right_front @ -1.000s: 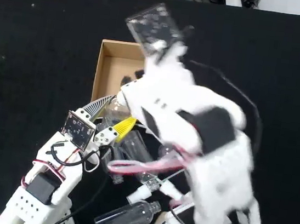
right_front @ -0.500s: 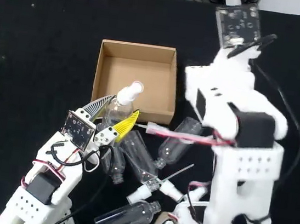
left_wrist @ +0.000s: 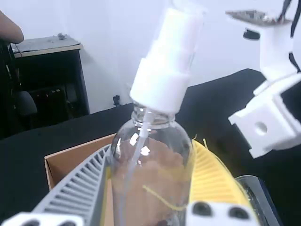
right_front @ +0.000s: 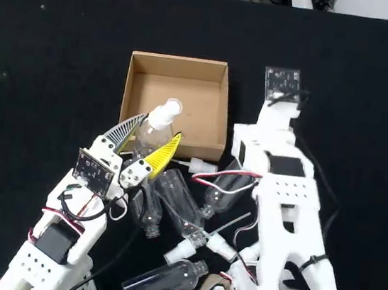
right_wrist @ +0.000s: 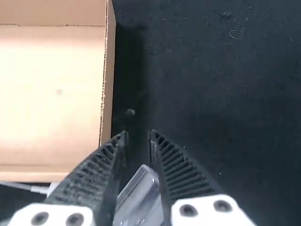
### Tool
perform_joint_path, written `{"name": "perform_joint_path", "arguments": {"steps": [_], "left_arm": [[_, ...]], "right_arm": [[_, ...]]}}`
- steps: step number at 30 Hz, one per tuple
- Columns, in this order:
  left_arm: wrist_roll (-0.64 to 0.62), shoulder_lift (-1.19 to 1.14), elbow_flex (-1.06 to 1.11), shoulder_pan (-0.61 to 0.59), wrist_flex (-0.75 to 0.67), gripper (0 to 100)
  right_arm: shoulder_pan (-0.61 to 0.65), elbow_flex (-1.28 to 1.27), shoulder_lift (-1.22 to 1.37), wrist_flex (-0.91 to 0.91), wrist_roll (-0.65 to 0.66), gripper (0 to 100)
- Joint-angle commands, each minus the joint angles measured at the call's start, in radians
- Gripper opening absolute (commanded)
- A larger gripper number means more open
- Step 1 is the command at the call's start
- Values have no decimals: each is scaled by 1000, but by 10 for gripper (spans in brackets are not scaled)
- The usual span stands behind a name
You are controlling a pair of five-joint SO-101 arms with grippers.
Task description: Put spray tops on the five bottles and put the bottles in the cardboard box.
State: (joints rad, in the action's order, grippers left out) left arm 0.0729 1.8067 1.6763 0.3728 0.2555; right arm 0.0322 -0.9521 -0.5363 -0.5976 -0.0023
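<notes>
**Black tabletop, white wall behind**

A matte black tabletop (right_front: 47,61) spreads across the high view, flecked with lint. Past its far edge is a dim strip of room with a white patch (right_front: 384,7) at one corner (what it is cannot be told). The left wrist view shows a plain white wall (left_wrist: 103,37) behind a black cabinet (left_wrist: 51,80) with a pale top (left_wrist: 44,44).

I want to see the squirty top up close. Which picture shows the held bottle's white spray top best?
The left wrist view: the spray top sits big and close on the bottle. The high view has it small, from above. The right wrist view faces the cardboard box.
</notes>
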Motion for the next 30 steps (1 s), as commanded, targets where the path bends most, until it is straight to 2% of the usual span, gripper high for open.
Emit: {"name": "perform_joint_path", "arguments": {"steps": [1, 6, 11, 17, 20, 24, 30], "left_arm": [[-8, 2, 22, -7, -74, 69], [-11, -8, 22, -50, -244, 69], [-12, -9, 18, -93, -262, 69], [-11, -38, -120, -128, -293, 69], [-11, -180, -217, -166, -298, 69], [-11, -489, -417, -206, -299, 69], [-5, -967, -723, -170, -299, 70]], "right_arm": [[-29, -13, -2, 83, -6, 60], [-97, -104, -2, 201, -8, 60], [-109, -162, -2, 284, -8, 60], [-66, -165, -1, 284, -8, 60], [-69, -165, -1, 284, -8, 60], [-71, -166, -1, 285, -8, 60], [-72, -166, -1, 284, -6, 60]]}}
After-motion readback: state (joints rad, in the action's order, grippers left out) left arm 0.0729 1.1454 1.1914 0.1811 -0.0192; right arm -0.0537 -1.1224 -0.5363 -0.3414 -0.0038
